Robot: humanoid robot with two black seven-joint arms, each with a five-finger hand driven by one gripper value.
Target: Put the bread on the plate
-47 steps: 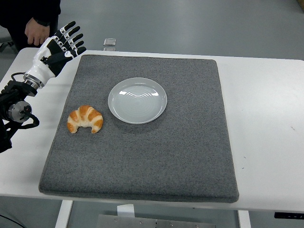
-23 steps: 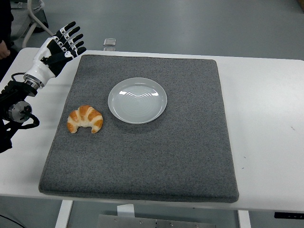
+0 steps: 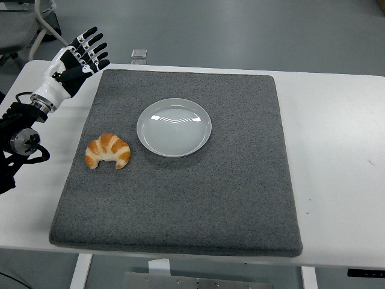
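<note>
A golden croissant [image 3: 107, 150] lies on the grey mat [image 3: 198, 198], left of centre. Just to its upper right sits an empty white plate [image 3: 174, 127], a small gap apart from the bread. My left hand [image 3: 79, 59] hovers at the mat's far left corner, well behind the croissant, fingers spread and holding nothing. The right arm is out of view.
The mat covers most of the white table [image 3: 337, 132]. A small clear object [image 3: 139, 53] rests at the table's far edge behind the mat. A chair base [image 3: 45, 21] stands on the floor at the top left.
The person standing at the top left has walked out of view. My left hand, the croissant and the plate have stayed put.
</note>
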